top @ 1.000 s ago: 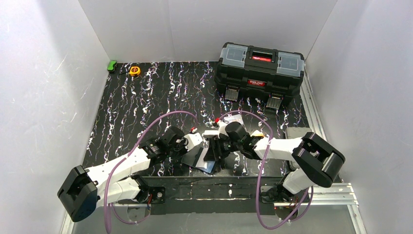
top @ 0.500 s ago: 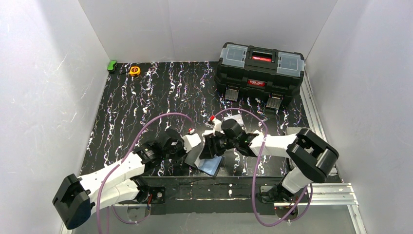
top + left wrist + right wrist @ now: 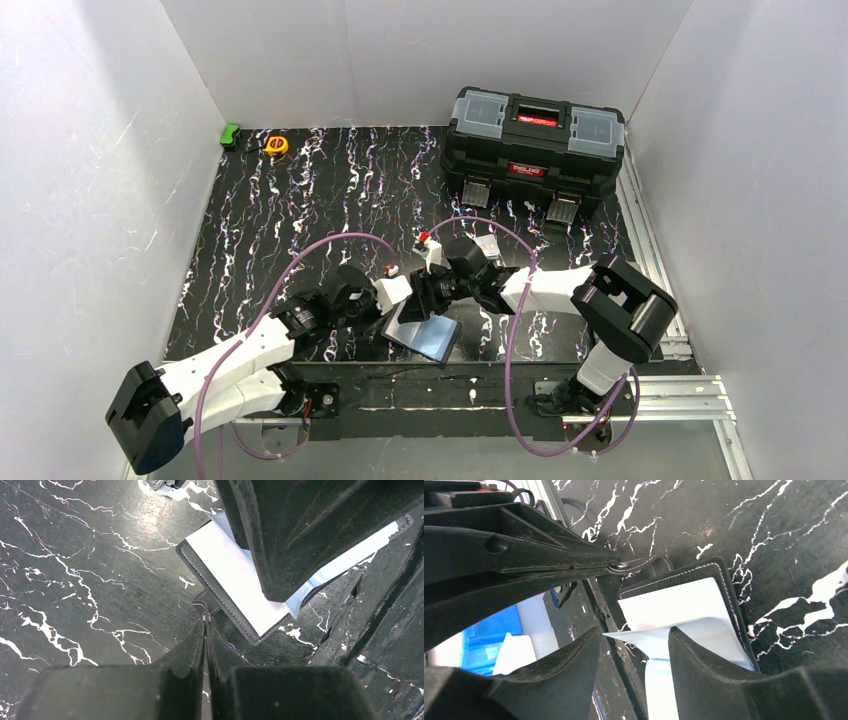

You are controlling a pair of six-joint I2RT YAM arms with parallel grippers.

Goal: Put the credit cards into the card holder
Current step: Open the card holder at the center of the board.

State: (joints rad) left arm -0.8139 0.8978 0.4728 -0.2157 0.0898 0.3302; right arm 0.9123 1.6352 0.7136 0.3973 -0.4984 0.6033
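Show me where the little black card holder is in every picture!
Top external: the card holder lies open, low in the middle, near the front edge of the table.
Left wrist: the card holder is in the upper middle, pale shiny inside facing up.
Right wrist: the card holder is centre-right, with a stitched black edge around the pale inside.
Shared landmark: the black table with white streaks shows in all three.

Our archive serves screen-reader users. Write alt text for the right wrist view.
An open black card holder lies on the black marbled table, its pale inner sleeve reaching between the right end effector's spread fingers. The left end effector pinches the holder's clasp tab.
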